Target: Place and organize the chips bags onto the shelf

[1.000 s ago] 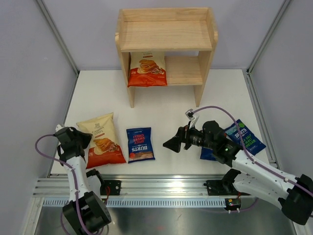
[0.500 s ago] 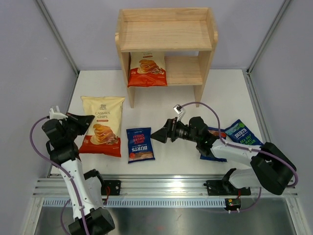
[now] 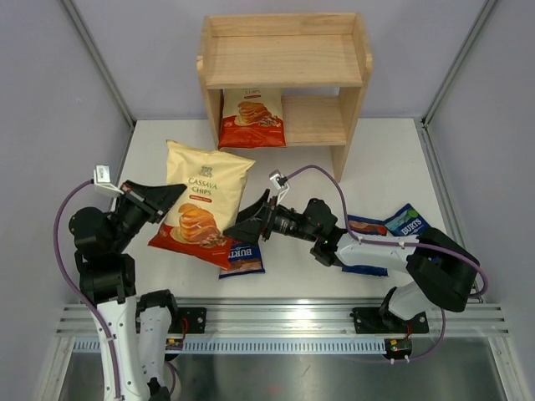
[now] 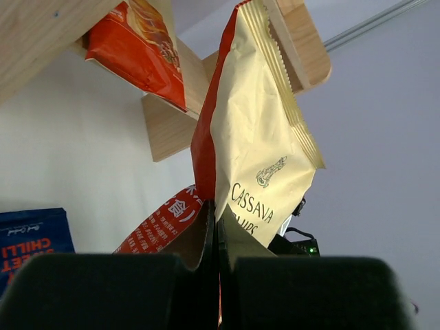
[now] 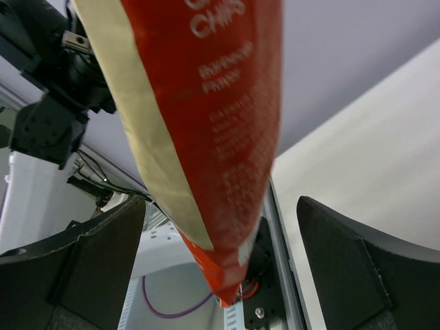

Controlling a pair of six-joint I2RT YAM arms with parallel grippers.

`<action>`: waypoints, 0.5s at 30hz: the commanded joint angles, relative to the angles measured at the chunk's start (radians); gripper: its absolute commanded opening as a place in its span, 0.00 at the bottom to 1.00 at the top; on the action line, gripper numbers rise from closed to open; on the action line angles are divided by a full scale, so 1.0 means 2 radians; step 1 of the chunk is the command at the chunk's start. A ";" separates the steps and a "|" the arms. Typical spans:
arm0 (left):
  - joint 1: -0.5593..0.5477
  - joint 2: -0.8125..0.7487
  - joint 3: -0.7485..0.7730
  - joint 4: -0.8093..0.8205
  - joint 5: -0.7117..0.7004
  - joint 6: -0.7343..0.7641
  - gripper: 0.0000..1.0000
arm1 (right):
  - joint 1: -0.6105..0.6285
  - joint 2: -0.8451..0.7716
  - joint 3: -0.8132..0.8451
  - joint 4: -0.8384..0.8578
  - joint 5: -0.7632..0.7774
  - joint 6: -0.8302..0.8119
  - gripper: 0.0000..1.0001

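My left gripper (image 3: 170, 195) (image 4: 218, 221) is shut on the left edge of a large cream-topped orange-red chips bag (image 3: 203, 210) (image 4: 265, 137), which it holds tilted above the table. My right gripper (image 3: 243, 224) (image 5: 227, 254) is open, one finger on each side of that bag's lower corner (image 5: 206, 124), with gaps on both sides. A second large bag (image 3: 251, 117) (image 4: 137, 48) stands on the lower tier of the wooden shelf (image 3: 284, 58). One blue BURTS bag (image 3: 245, 260) (image 4: 31, 237) lies partly under the lifted bag. Two more blue bags (image 3: 410, 224) (image 3: 366, 225) lie under the right arm.
The shelf's top tier (image 3: 284, 52) holds nothing, and the right half of the lower tier (image 3: 316, 119) is bare wood. The right arm (image 3: 368, 246) stretches low across the table's middle. Grey walls and metal posts close in both sides.
My left arm has lifted the large bag off the table and swung it right, towards the shelf. The right gripper, still open, has moved left until it brackets the bag's corner.
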 commanded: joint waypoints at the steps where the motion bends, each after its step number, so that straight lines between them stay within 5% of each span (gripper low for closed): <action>1: -0.003 -0.016 0.022 0.037 0.001 -0.052 0.00 | 0.016 0.014 0.040 0.057 0.016 -0.017 0.99; 5: -0.003 -0.026 0.016 0.053 0.012 -0.075 0.00 | 0.031 0.028 0.068 0.056 0.004 -0.014 0.96; 11: -0.006 -0.014 0.038 0.055 0.044 -0.052 0.00 | 0.032 0.022 0.076 0.044 -0.010 0.005 0.50; 15: -0.006 0.000 0.032 0.121 0.124 0.007 0.30 | 0.032 -0.046 0.053 -0.025 -0.032 -0.021 0.25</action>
